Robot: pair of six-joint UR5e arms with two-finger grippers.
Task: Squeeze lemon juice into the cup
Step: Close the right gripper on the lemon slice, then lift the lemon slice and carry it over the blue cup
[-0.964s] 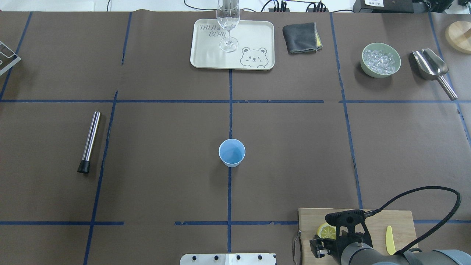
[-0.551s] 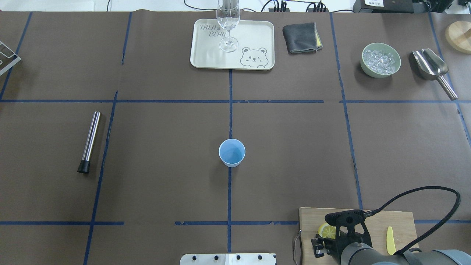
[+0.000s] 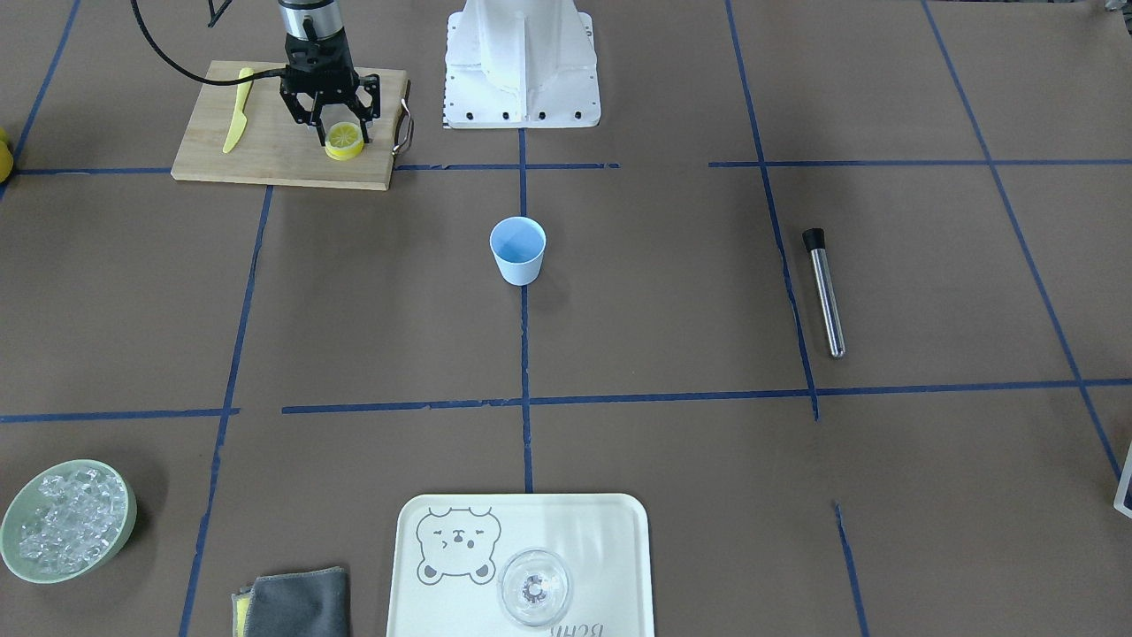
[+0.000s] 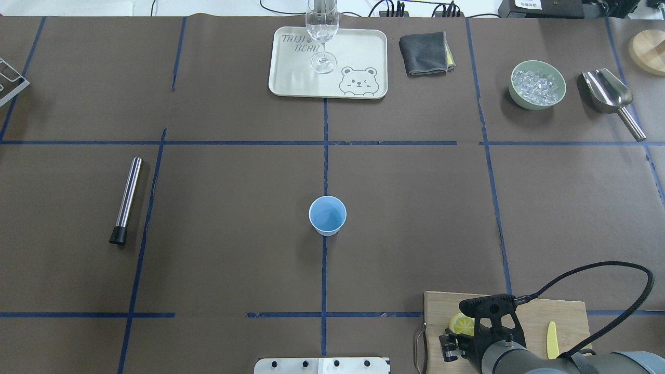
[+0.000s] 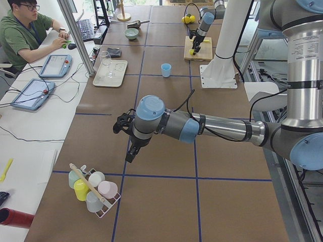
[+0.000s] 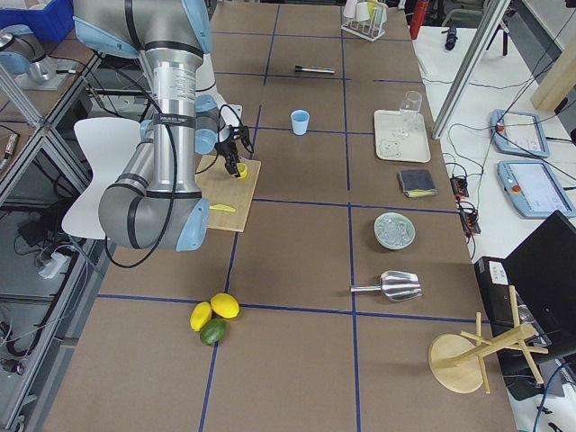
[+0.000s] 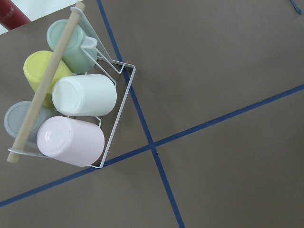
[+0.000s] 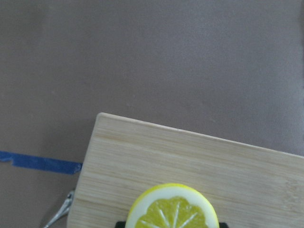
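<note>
A clear wine glass (image 4: pixel 322 31) is set on a cream tray with a bear picture (image 4: pixel 296 75). A folded grey cloth (image 4: pixel 425 53) is laid beside it. Ice (image 4: pixel 537 83) is held in a green bowl (image 4: pixel 535 106).

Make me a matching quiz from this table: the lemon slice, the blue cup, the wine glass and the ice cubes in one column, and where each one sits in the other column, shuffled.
Things:
1. lemon slice
2. blue cup
3. wine glass
4. ice cubes

Places:
A. on the bear tray
B. in the green bowl
C. on the wooden cutting board
D. standing on a blue tape line mid-table

Pairs: 1-C, 2-D, 3-A, 4-B
</note>
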